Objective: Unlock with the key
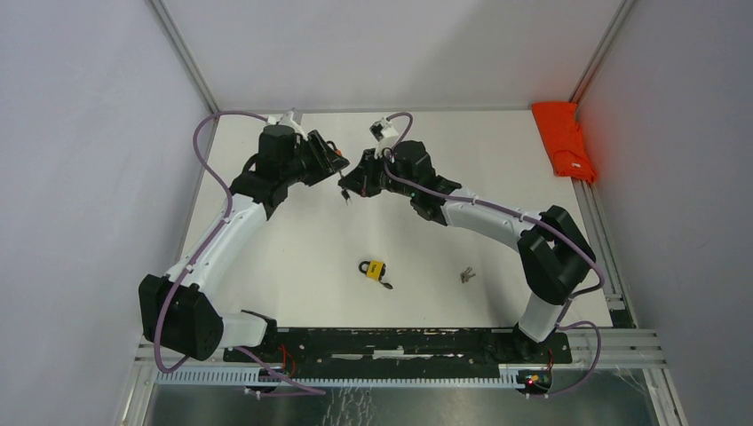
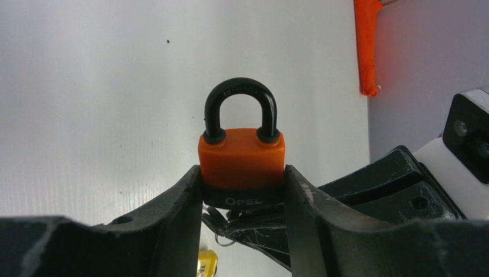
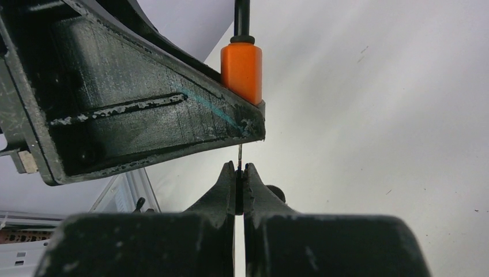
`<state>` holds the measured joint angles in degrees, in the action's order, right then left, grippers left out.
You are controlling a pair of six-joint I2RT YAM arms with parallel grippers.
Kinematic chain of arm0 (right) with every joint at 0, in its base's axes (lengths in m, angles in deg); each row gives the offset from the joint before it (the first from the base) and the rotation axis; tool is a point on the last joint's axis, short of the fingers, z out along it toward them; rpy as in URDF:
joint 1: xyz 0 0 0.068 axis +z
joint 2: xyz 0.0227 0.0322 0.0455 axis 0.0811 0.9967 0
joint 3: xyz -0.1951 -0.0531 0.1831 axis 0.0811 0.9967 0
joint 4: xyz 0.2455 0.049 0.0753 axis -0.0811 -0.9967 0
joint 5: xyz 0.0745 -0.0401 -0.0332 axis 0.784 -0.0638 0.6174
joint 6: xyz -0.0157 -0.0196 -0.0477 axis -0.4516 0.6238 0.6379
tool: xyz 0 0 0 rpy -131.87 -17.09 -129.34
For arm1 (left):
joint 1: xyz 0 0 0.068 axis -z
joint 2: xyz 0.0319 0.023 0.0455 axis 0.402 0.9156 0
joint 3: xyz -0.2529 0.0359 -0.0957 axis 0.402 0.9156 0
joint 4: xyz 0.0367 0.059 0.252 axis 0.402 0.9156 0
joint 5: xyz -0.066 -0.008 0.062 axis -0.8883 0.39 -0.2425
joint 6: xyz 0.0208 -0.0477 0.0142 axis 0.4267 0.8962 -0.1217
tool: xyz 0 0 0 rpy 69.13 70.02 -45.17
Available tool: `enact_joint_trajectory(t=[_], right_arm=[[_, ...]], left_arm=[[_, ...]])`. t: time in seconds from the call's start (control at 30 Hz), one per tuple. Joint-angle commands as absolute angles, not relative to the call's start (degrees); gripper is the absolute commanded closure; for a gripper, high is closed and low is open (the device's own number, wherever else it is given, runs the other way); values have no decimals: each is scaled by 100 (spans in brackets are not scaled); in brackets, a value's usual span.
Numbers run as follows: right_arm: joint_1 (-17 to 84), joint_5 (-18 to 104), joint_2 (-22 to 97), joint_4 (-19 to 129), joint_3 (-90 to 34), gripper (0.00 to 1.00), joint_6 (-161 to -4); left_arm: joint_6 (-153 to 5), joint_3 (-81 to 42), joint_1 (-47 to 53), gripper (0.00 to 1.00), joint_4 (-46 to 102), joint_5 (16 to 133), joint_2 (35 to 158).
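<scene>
One orange-bodied padlock with a black shackle (image 2: 242, 156) is up off the table, upright, clamped by its sides between the fingers of the left gripper (image 2: 242, 176); just beneath it the right gripper (image 3: 239, 173) pinches a thin metal key (image 3: 239, 154), blade pointing up at the lock's underside; whether the tip is in the keyway I cannot tell, as a left finger hides it. Both shackle legs sit seated, so I judge it locked; the turn at least remains. On the white tabletop (image 1: 293, 257) lie a small yellow padlock (image 1: 375, 269) and, apart from it, loose silvery keys (image 1: 467, 275); a folded orange cloth (image 1: 562, 140) lies at the far right edge; plain grey walls (image 1: 89, 133) close the place in.
</scene>
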<state>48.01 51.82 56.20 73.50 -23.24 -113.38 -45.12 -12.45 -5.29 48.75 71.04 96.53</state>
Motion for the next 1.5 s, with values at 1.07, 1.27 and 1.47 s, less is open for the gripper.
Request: enact_joint_trajectory(t=[1.07, 1.27, 1.47], right_arm=[[4629, 5115, 5594, 7359, -3667, 100, -10358], [4631, 5120, 5653, 7341, -3738, 100, -10293], [4623, 5154, 5746, 7450, -3749, 100, -10264]], left_arm=[[-4705, -1056, -37, 98, 5263, 6430, 9588], [-4635, -1036, -22, 98, 5191, 6326, 9610], [-4635, -1137, 25, 98, 5241, 6275, 9584]])
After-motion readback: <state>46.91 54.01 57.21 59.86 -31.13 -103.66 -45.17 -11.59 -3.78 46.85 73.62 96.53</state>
